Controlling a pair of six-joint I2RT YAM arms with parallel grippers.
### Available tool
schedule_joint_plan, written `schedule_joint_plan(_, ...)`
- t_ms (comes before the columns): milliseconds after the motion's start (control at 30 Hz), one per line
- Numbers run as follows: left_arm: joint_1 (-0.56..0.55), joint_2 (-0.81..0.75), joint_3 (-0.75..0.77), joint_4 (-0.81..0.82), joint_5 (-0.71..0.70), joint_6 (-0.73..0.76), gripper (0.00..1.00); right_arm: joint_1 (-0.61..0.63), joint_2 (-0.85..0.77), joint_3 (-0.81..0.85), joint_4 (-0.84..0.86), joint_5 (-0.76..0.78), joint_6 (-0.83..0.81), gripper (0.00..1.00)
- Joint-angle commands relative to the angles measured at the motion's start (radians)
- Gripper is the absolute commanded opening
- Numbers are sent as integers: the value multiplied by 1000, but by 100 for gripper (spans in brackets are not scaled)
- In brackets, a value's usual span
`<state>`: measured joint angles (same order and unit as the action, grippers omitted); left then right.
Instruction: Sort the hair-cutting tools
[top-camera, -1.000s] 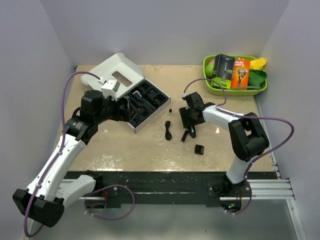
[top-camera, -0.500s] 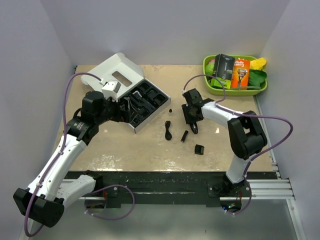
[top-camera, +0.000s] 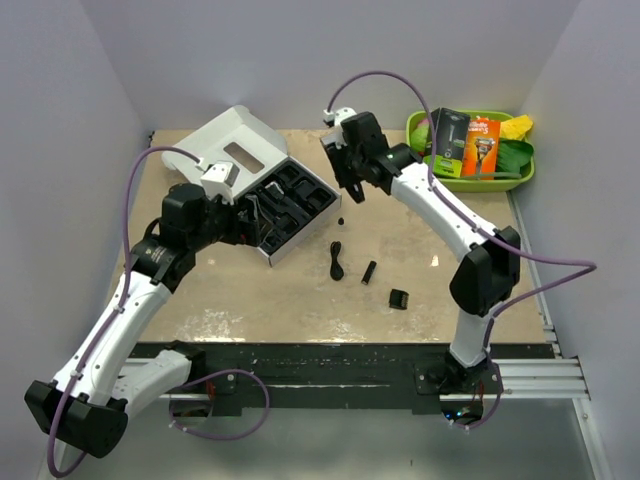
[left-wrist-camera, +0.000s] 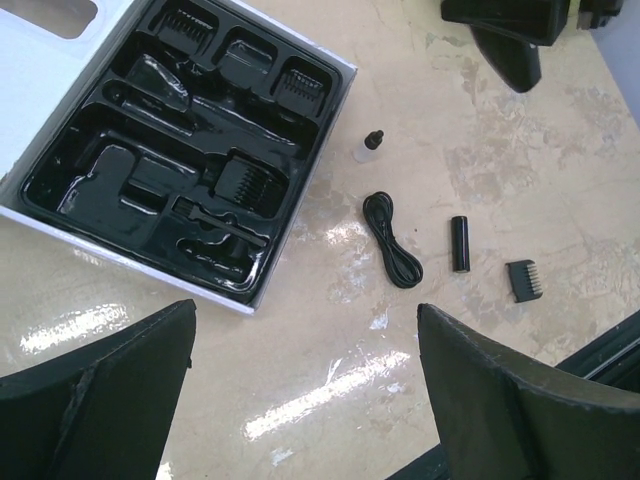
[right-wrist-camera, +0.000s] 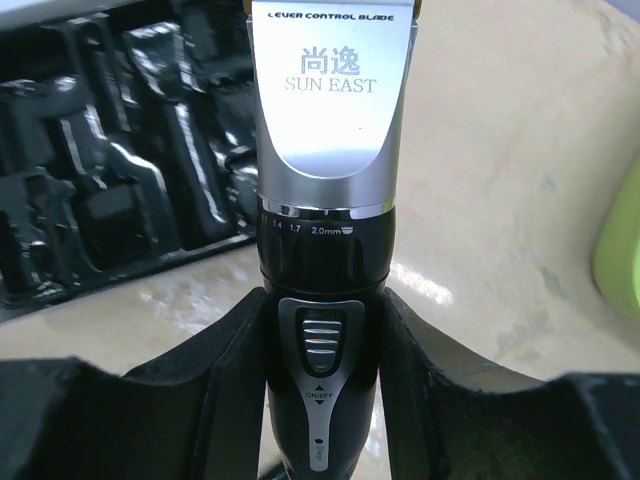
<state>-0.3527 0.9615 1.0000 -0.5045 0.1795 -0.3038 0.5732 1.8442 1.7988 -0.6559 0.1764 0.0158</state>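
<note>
On the counter the box lies left and the tray back right. The cord, cylinder and comb attachment lie between them, nearer. The clipper hangs above, behind these.

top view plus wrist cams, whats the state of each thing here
clipper, gripped, off the table
right gripper, shut on the clipper
left gripper, open, empty
box, open, insert partly filled
cord, folded, loose on the table
loose comb, flat on the table
cylinder, lying on its side
bottle, capped, on the table
</note>
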Motion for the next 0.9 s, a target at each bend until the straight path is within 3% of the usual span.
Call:
schedule_joint_plan(0,8,-23,40,-17,-20,-6,96,30,85,86,40,-173,-126,0)
schedule_joint_plan(133,8,-44,38,-31,-25,-6,96,43,128,102,124,-361,-166,0)
schedule_joint_plan(367,8,-64,25,-35,-25,-11,96,53,245,183,186,-463,-178,0)
schedule_joint_plan(567,8,-66,14,-26,-22,-14,96,73,292,195,301,-462,-183,0)
schedule_joint_plan(867,8,-58,19,-28,-21,-1,96,85,421,324,312,-465,-163,0)
